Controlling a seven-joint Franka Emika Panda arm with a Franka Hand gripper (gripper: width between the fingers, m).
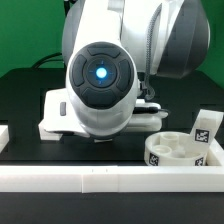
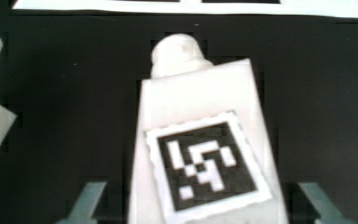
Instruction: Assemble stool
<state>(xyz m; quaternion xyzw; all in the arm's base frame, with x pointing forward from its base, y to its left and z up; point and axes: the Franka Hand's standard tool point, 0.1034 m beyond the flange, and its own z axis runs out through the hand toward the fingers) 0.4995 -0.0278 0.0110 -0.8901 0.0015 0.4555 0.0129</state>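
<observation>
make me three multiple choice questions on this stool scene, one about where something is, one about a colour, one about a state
1. In the exterior view, where does the seat disc lie?
A. at that view's upper left
B. at its lower right, by the near rail
C. dead centre

2. What colour is the table?
A. black
B. white
C. green

3. In the wrist view, how does the gripper stand to the tagged leg?
A. shut on it
B. open, astride it
C. far off to one side

Answers:
1 B, the disc sits low on the right, just beyond the rail.
2 A, the bare surface is black in both views.
3 A, the fingers are closed on the leg.
</observation>
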